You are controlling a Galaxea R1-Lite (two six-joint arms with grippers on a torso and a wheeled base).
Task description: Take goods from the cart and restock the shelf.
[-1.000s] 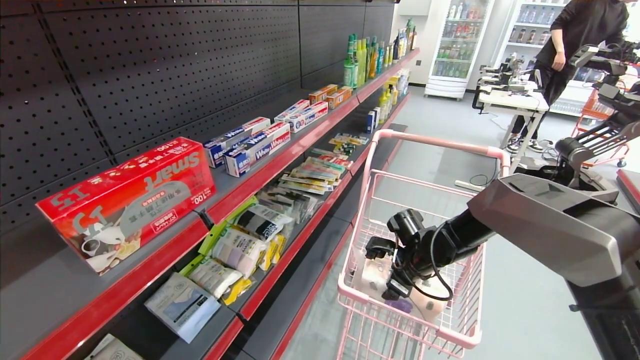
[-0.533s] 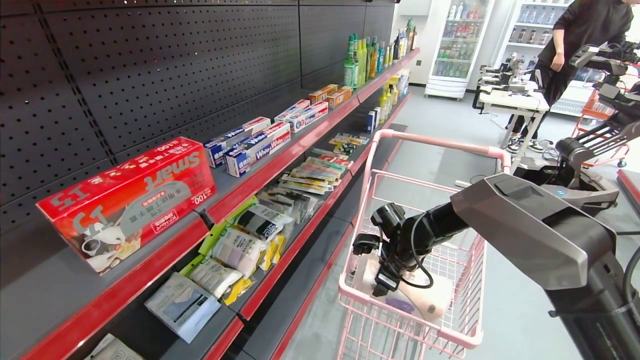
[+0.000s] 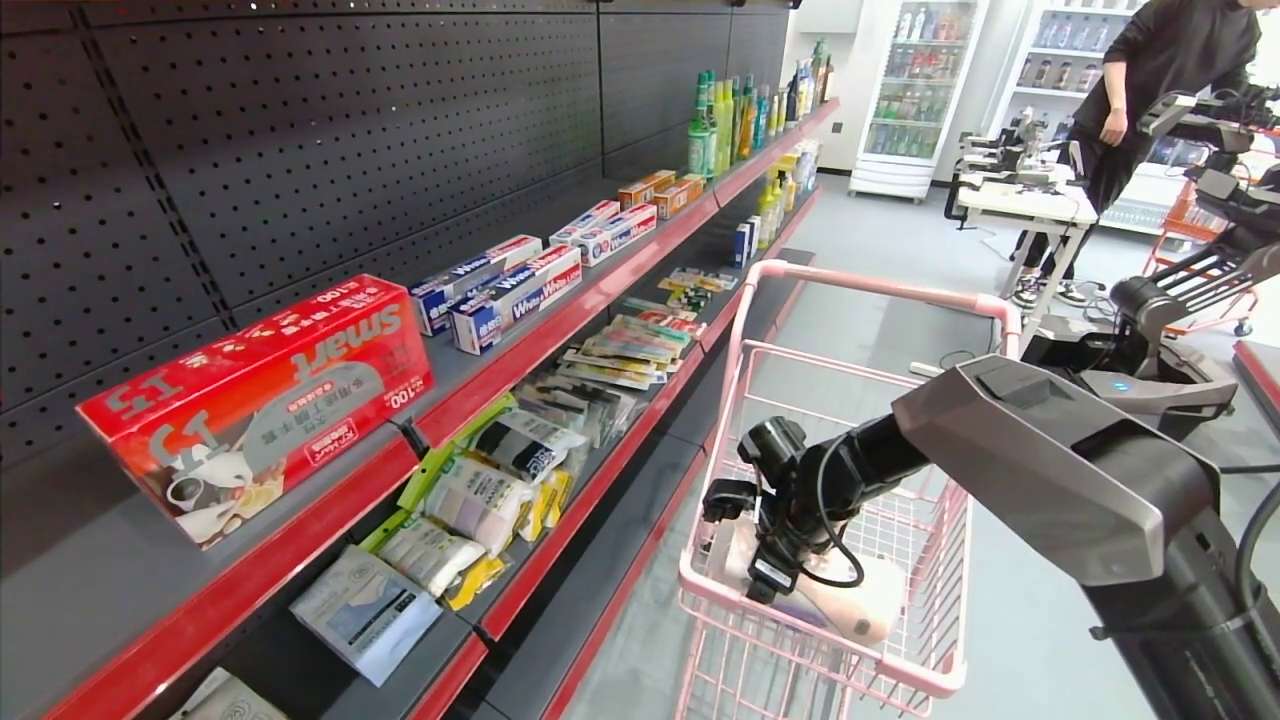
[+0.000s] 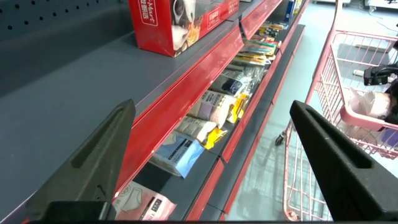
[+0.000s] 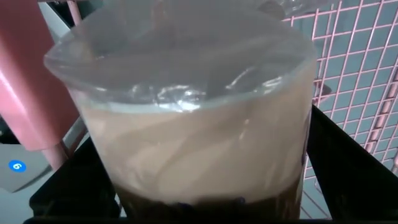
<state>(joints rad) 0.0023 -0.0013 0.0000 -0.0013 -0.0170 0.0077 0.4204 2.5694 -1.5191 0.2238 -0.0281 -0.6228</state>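
Your right gripper [image 3: 764, 578] is down inside the pink shopping cart [image 3: 862, 284], at the basket's end nearest the robot. Its dark fingers [image 5: 359, 169] are open around a plastic-wrapped beige pack [image 5: 193, 143], one finger at each side, with the clear wrap bunched across the pack's end. In the head view the beige pack [image 3: 852, 606] lies in that end of the basket, with the gripper on its shelf-side end.

Your left gripper [image 4: 211, 106] hangs beside the shelving with its two fingers spread wide apart and nothing between them. It sits over the front edge of the top grey shelf board [image 3: 560, 325] with the red lip.

The cart stands in the aisle just beside the shelving, its handle at the far end. On the top board a large red box [image 3: 260, 400] lies nearest you. Beyond it are blue, white and red toothpaste cartons [image 3: 515, 290], then small orange cartons [image 3: 660, 190], and a cluster of green and yellow bottles [image 3: 720, 120] at the far end. The board below carries soft pouches [image 3: 480, 495] in white, grey and yellow, with flat packets [image 3: 625, 350] farther along.
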